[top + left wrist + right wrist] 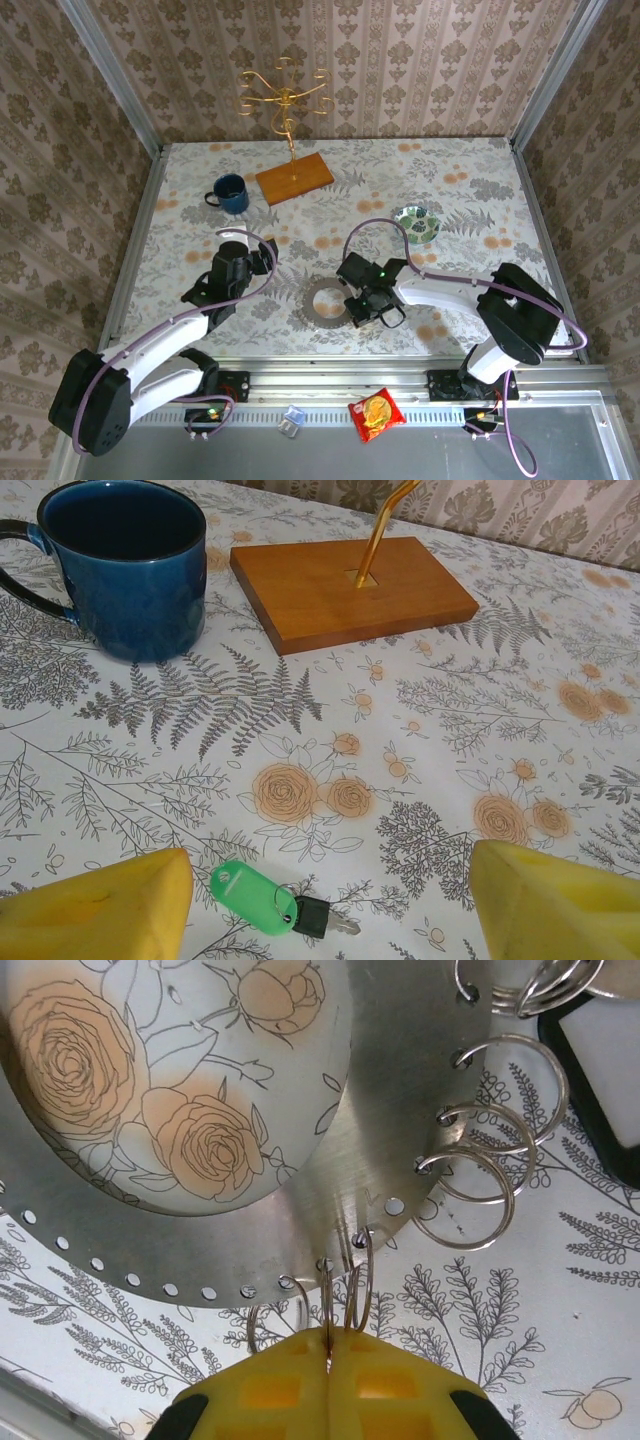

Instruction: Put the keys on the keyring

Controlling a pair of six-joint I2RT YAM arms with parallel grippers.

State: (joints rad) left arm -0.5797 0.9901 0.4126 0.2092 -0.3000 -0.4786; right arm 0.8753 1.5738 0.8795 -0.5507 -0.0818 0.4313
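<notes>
Floral cloth covers the bench (180, 230), with patterned paper walls around it. From above, a mug (230, 193) and a wooden base (293, 178) lie beyond the left fingers (262, 256). The right fingers (357, 308) meet the right rim of a grey disc (312, 312).

At the left wrist, the left fingers (330, 880) stand wide apart and hold nothing. The keys (285, 910), a green tag joined to a dark-headed key, lie on the cloth between them, nearer the left-hand one. Mug and base sit well beyond the tips.

At the right wrist, the right fingers (328, 1380) are pressed together, pinching a thin wire keyring (326, 1295) that hangs from a hole in the disc's rim just ahead. More loops (480, 1200) hang from holes further right.
</notes>
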